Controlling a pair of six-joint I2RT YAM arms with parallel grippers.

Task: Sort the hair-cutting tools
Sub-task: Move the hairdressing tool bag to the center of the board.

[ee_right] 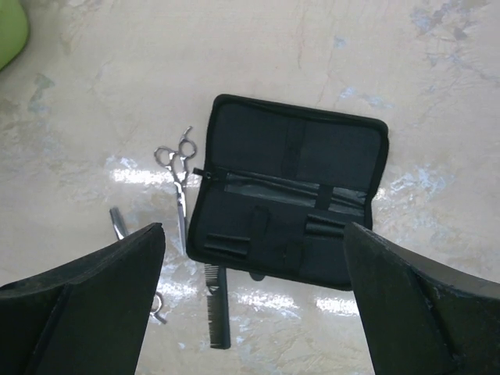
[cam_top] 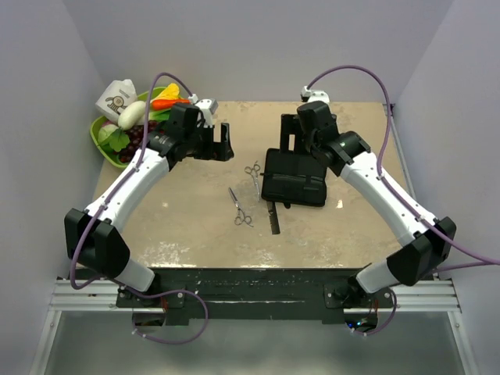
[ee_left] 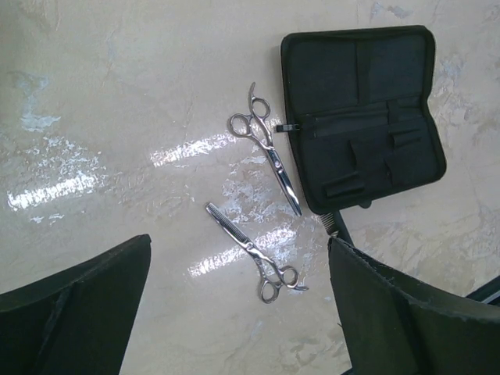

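Note:
Two silver scissors lie mid-table: a plain pair (cam_top: pixel 254 173) beside the left edge of the open black case (cam_top: pixel 295 177), and a toothed thinning pair (cam_top: pixel 241 209) nearer the front. A black comb (cam_top: pixel 271 217) sticks out from under the case's near edge. My left gripper (cam_top: pixel 221 143) hovers open and empty behind the scissors; its wrist view shows the plain pair (ee_left: pixel 266 144), the thinning pair (ee_left: pixel 250 250) and the case (ee_left: pixel 363 117). My right gripper (cam_top: pixel 293 133) hovers open and empty behind the case; its wrist view shows the case (ee_right: pixel 289 191), the plain scissors (ee_right: pixel 178 176) and the comb (ee_right: pixel 219 308).
A green basket (cam_top: pixel 105 141) of toy fruit and vegetables stands at the back left with a small white carton (cam_top: pixel 117 98) behind it. Grey walls close in the table on three sides.

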